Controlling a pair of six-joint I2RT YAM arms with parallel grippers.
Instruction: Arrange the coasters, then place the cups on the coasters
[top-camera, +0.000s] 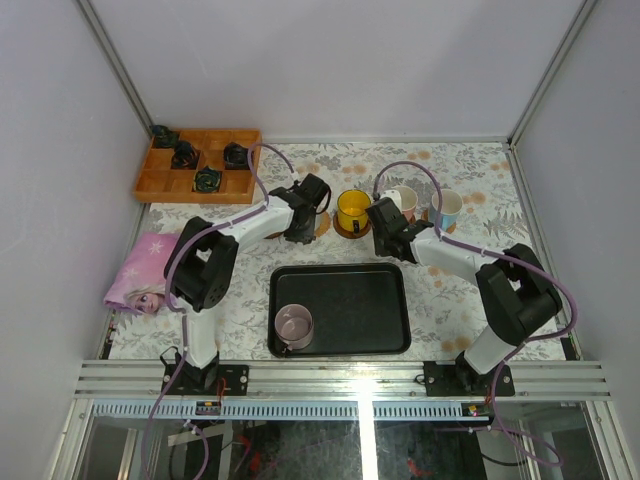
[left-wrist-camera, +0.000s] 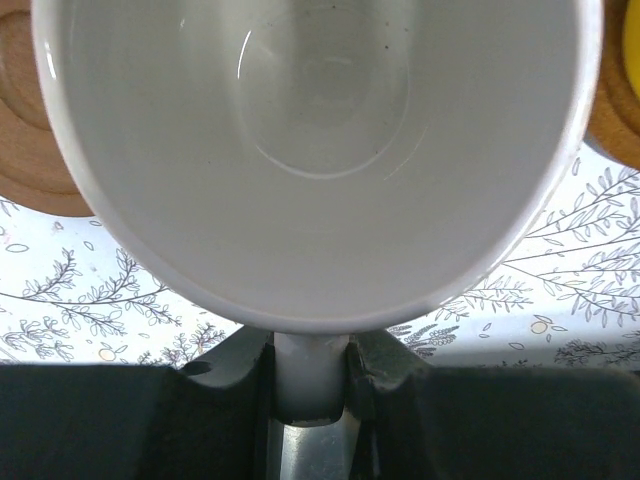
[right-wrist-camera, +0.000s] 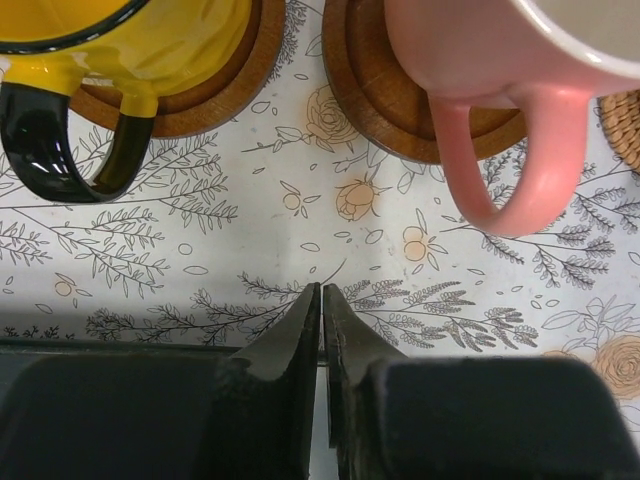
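My left gripper (left-wrist-camera: 310, 350) is shut on the handle of the cream-white cup (left-wrist-camera: 310, 150), which fills the left wrist view. A brown coaster (left-wrist-camera: 30, 150) shows behind the cup; I cannot tell whether they touch. From above, the left gripper (top-camera: 305, 215) hides that cup beside a coaster (top-camera: 322, 224). The yellow cup (right-wrist-camera: 150, 40) and the pink-handled cup (right-wrist-camera: 480, 50) each stand on a coaster (right-wrist-camera: 380, 100). My right gripper (right-wrist-camera: 321, 290) is shut and empty over the cloth in front of them. A blue-handled cup (top-camera: 445, 208) stands at the right. The lilac cup (top-camera: 294, 325) sits in the black tray (top-camera: 370, 310).
A wooden compartment box (top-camera: 200, 165) with black items stands at the back left. A pink printed pouch (top-camera: 145, 270) lies at the left edge. The floral tablecloth (top-camera: 470, 170) covers the table. Metal frame posts rise at both back corners.
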